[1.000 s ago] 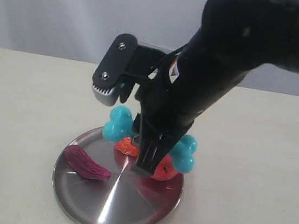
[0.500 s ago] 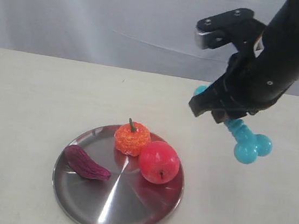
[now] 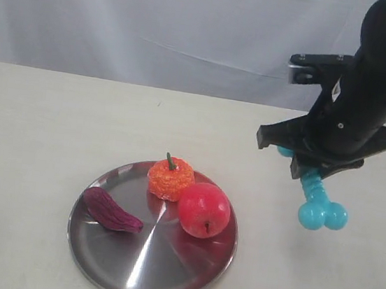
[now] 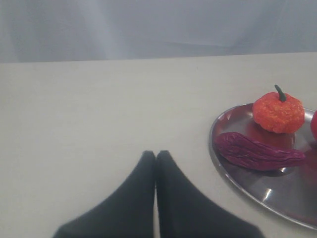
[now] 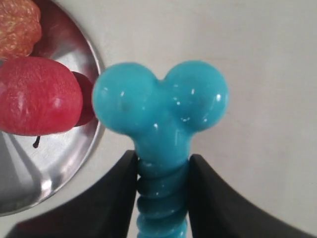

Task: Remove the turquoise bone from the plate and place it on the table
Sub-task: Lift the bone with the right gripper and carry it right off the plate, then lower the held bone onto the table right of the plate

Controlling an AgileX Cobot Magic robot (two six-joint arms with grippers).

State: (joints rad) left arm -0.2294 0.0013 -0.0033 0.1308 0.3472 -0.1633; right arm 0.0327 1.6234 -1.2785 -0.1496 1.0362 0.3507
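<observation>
The turquoise bone (image 3: 318,203) hangs above the beige table (image 3: 53,134), to the right of the silver plate (image 3: 163,275) and clear of its rim. My right gripper (image 3: 311,169) is shut on its ribbed middle. In the right wrist view both black fingers (image 5: 116,198) press the ribs, the bone's knobbed end (image 5: 161,106) sticks out past them, and the plate (image 5: 59,168) lies off to one side. My left gripper (image 4: 156,154) is shut with nothing in it, over bare table short of the plate (image 4: 233,171). It does not show in the exterior view.
On the plate lie a red apple (image 3: 204,210), an orange pumpkin-like fruit (image 3: 170,177) and a dark purple pod-shaped piece (image 3: 110,210). A grey curtain (image 3: 159,20) closes off the far edge of the table. Bare tabletop lies under and around the bone.
My right gripper lifted the bone off the plate and carried it to the right. Over the last half second it moved a little further right and lower.
</observation>
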